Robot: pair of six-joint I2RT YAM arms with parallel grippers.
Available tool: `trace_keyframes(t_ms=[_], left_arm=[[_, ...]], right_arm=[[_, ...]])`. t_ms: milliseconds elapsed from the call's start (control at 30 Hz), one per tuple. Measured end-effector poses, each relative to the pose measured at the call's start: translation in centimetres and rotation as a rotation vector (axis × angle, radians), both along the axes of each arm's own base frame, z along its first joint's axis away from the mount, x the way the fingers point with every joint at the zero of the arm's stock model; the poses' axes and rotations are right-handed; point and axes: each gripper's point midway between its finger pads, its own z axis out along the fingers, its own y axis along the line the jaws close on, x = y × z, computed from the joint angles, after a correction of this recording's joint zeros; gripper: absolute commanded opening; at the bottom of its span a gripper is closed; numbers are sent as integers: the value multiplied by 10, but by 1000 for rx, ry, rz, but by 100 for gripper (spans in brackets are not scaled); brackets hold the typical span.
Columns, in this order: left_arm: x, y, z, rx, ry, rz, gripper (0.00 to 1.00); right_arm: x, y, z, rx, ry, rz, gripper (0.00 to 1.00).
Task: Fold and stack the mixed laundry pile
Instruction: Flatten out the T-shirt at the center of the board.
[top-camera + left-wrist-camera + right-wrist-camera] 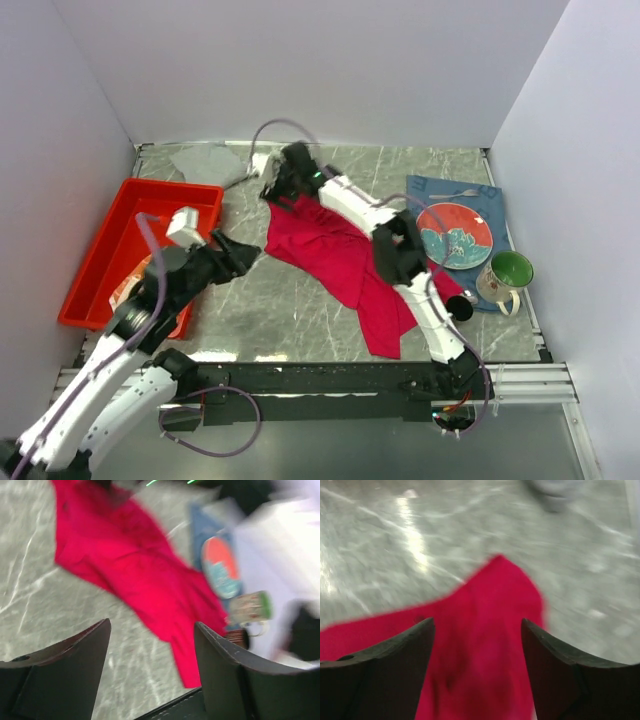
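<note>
The crimson-magenta shirt point(340, 262) lies spread on the marble table, running from back centre to the front. My right gripper point(283, 186) is open just above its far corner; in the right wrist view the shirt point(485, 650) fills the gap between my fingers point(477, 625). My left gripper point(247, 258) is open and empty, hovering left of the shirt; its wrist view shows the shirt point(140, 575) beyond the open jaws point(152, 630). The grey garment point(200, 160) lies at the back left, and shows blurred in the right wrist view point(555, 490). A bit of orange-and-white cloth point(130, 288) shows in the tray under my left arm.
A red plastic tray point(120, 215) stands at the left. A dark blue placemat point(485, 195) at the right carries a red-and-teal plate point(453, 234), with a green-lined mug point(508, 276) beside it. Plate point(220, 567) and mug point(252, 607) also show in the left wrist view.
</note>
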Motion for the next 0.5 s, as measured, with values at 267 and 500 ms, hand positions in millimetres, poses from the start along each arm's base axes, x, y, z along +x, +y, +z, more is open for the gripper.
trace_keyframes(t_ms=[267,500], left_arm=[[62,-25,-115,213,407,-76,77],[127,-43,-172,296,569,-135,57]], right_arm=[[-12,-136,163,158,-29,-20,86],[-117,-168,153,156,195,126,77]])
